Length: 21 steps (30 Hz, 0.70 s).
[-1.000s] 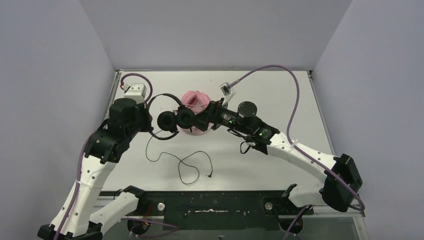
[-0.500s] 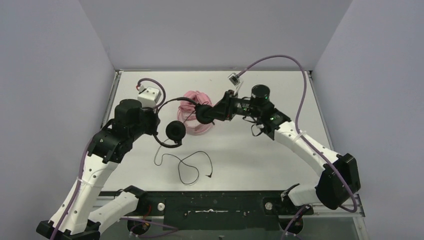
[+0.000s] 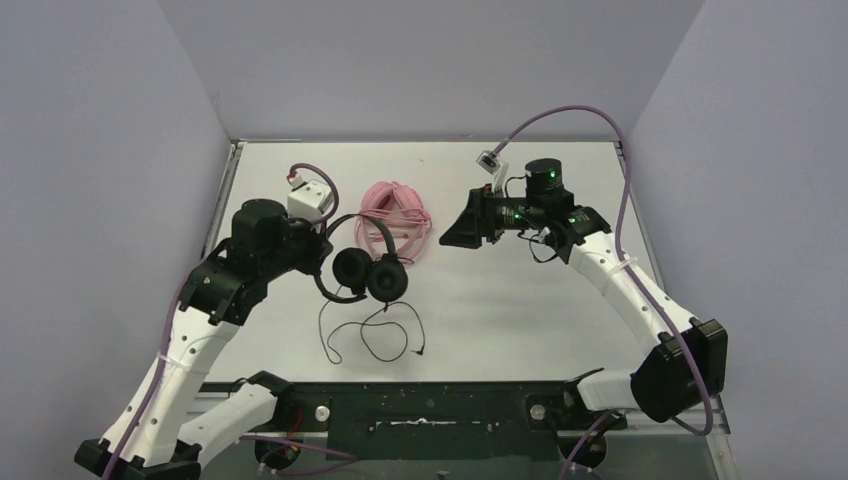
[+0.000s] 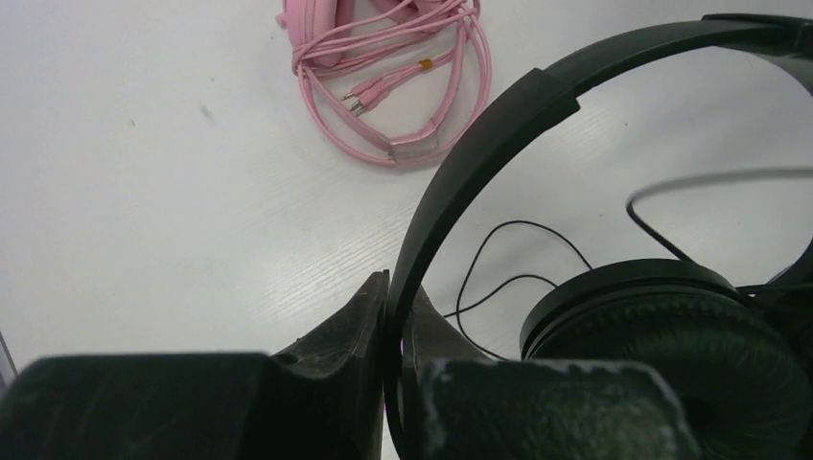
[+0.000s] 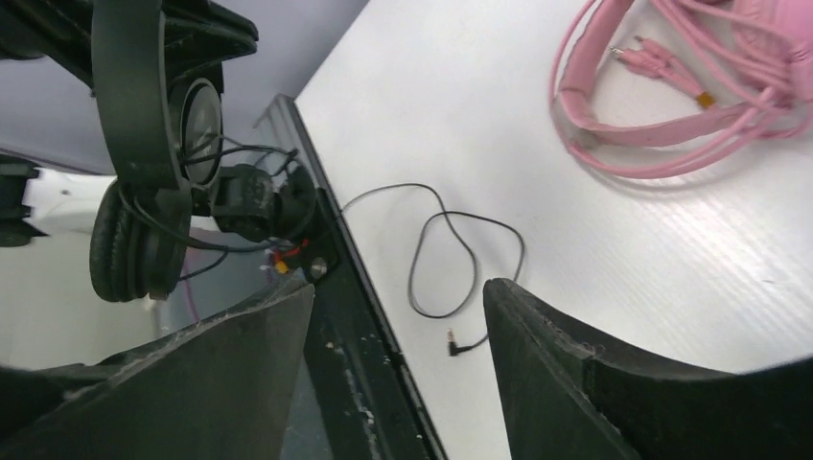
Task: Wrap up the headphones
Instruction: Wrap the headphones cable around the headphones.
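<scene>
Clenched on stiff band of black headphones with left gripper; spread, empty at right gripper. Likely light; thin cable limp, best pinched near plug.

Robot laboratory test cell. A white worktop is closed in at the back and on both sides by plain grey walls, forming a bare booth. Two white-and-black arms, left and right, are bolted to a black rail along the near edge. Exposed purple cables loop above the arms to their wrists.
</scene>
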{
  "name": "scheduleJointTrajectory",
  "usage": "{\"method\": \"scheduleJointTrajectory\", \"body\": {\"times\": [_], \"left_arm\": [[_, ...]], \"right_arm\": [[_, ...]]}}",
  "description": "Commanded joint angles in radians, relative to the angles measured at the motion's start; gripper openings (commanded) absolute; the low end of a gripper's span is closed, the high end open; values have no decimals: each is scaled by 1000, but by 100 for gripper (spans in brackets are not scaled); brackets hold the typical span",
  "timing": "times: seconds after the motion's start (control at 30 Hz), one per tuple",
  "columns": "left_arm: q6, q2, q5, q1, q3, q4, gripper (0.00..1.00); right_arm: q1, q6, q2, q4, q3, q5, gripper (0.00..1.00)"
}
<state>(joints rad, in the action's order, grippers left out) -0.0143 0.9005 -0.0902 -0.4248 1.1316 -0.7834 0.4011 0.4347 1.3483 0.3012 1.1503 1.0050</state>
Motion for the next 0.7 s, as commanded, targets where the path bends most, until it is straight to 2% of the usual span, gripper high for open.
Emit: {"method": "scheduleJointTrajectory", "body": {"times": [0.0, 0.07, 0.17, 0.27, 0.37, 0.43, 0.5, 0.6, 0.67], "left_arm": [[115, 21, 70, 1, 94, 23, 0], [141, 45, 106, 1, 117, -2, 0], [150, 86, 174, 1, 145, -36, 0], [166, 100, 218, 1, 150, -38, 0], [210, 106, 270, 1, 165, -42, 0], [248, 119, 310, 1, 184, -72, 0], [292, 144, 325, 1, 217, -116, 0], [361, 174, 227, 26, 246, -162, 0], [417, 178, 76, 83, 239, -157, 0]], "right_arm": [[71, -225, -131, 164, 102, -165, 74], [139, -253, -159, 133, 116, -232, 83], [251, -264, -149, 99, 195, -370, 91], [339, -204, -104, 32, 230, -508, 93], [374, -118, -69, -55, 200, -549, 94], [416, -148, -54, -101, 186, -545, 94], [480, -254, -36, -61, 192, -590, 96], [455, -267, -52, -58, 166, -683, 100], [353, -164, -115, -201, 85, -587, 100]]}}
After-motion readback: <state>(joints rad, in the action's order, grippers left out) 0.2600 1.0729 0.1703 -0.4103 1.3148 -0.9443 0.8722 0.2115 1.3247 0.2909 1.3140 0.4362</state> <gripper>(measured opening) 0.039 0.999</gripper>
